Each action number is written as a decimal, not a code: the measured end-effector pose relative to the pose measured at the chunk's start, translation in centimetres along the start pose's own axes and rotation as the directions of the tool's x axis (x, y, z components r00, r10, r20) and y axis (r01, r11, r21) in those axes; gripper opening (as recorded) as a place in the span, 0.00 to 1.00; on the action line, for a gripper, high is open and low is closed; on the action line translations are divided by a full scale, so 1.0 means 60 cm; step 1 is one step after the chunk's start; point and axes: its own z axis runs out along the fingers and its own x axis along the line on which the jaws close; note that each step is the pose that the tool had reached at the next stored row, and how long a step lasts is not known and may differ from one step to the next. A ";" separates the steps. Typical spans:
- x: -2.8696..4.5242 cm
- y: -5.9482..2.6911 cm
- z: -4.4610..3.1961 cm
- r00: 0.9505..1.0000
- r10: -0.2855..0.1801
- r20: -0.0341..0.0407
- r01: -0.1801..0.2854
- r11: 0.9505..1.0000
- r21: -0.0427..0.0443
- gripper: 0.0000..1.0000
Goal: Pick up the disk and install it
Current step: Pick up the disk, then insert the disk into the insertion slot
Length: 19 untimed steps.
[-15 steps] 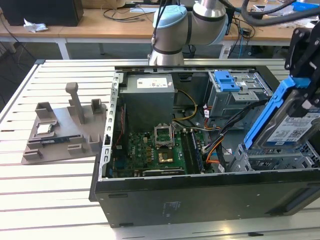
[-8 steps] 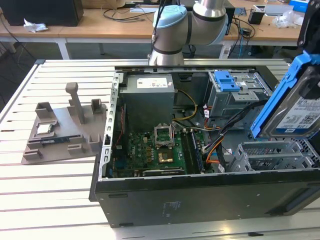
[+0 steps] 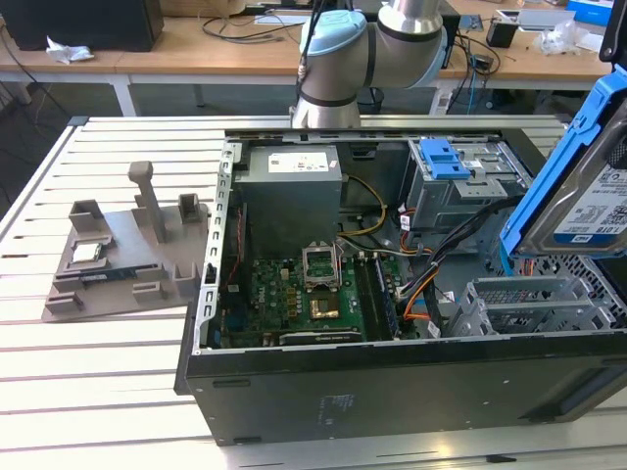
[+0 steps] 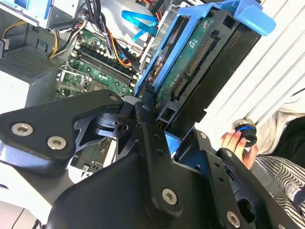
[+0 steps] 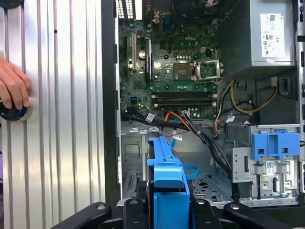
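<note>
The disk is a silver hard drive with a blue-and-white label in a blue plastic carrier. It hangs tilted above the open computer case, at the exterior view's right. In the second wrist view my gripper is shut on the disk, its black fingers clamping the carrier's sides. In the first wrist view the blue carrier stands between my gripper's fingers, over the empty metal drive cage inside the case.
The motherboard and grey power supply lie inside the case, with loose cables beside the cage. A drive bay with a blue latch stands nearby. A grey fixture holds a processor chip. A person's hand rests on a round knob.
</note>
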 end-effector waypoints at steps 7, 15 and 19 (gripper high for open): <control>0.000 0.000 0.000 1.000 0.000 0.000 0.000 1.000 0.000 0.37; 0.001 0.000 0.014 1.000 0.000 -0.002 0.000 1.000 0.000 0.37; 0.001 -0.001 0.043 1.000 0.000 -0.002 0.000 1.000 -0.001 0.37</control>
